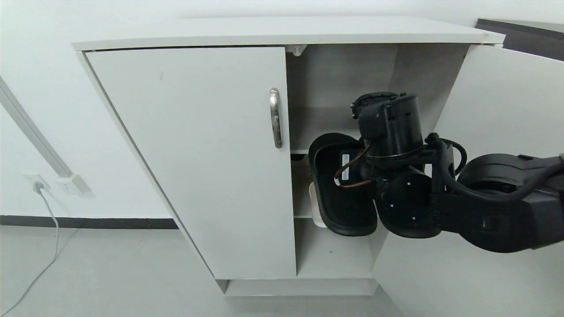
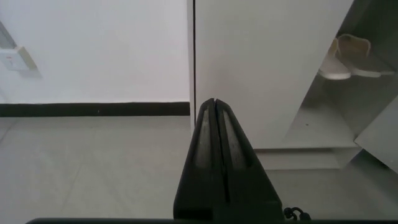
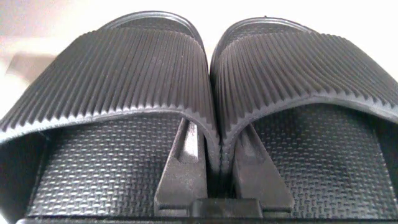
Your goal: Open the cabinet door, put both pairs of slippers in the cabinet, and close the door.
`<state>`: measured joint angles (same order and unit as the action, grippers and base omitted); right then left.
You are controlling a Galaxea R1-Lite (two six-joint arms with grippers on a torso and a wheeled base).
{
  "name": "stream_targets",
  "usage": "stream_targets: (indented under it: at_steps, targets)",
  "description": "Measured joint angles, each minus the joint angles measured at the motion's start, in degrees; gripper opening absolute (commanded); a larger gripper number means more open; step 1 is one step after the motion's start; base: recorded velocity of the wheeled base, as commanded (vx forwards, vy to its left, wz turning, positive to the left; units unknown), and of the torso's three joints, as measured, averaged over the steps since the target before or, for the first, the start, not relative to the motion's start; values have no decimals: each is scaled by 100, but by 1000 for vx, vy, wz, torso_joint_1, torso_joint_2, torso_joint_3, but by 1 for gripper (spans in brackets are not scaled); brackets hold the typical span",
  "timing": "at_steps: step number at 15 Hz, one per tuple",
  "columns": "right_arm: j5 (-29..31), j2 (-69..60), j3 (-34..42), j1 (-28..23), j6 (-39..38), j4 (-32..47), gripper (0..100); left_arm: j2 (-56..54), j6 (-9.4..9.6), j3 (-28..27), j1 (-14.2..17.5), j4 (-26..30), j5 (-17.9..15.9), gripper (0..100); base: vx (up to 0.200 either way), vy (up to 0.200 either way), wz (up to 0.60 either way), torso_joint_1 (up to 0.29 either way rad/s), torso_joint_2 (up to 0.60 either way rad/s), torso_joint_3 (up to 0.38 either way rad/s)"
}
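Note:
The white cabinet [image 1: 273, 31] has its right door [image 1: 498, 110] swung open and its left door [image 1: 194, 154] shut. A pair of black slippers [image 1: 339, 189] hangs tilted at the opening, in front of the middle shelf. My right gripper [image 3: 214, 134] is shut on the black slippers [image 3: 205, 81]; its fingers [image 3: 183, 168] reach under the ribbed straps and pinch the two inner edges together. Behind them, a pair of white slippers [image 1: 313, 207] lies on a shelf inside, and the white slippers [image 2: 348, 56] show there in the left wrist view too. My left gripper [image 2: 214, 106] is shut and empty, low before the left door.
The left door carries a metal handle [image 1: 275, 116] near the opening. A wall socket [image 1: 37, 185] with a trailing cable sits at the far left. The lowest shelf [image 1: 335, 253] is bare, and grey floor [image 1: 110, 273] lies open in front.

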<state>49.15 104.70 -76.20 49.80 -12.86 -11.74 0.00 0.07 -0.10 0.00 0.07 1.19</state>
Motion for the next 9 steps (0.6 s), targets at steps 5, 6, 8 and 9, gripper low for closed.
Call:
stream_targets:
  at_steps: [5, 6, 8, 9]
  targets:
    - [-82, 41, -61, 6, 82, -41, 0, 0, -7, 2, 0, 0, 0, 0, 80, 0, 0, 1, 0, 0]
    - [-200, 76, -135, 0, 83, -27, 0, 0, -7, 2, 0, 0, 2, 0, 0, 0, 0, 0, 0, 0]
    - [-372, 190, -369, -57, 83, -18, 0, 0, -7, 0, 0, 0, 2, 0, 0, 0, 0, 0, 0, 0]
    - [-484, 268, -489, -110, 85, -13, 0, 0, -7, 0, 0, 0, 0, 0, 0, 0, 0, 0, 0, 0]
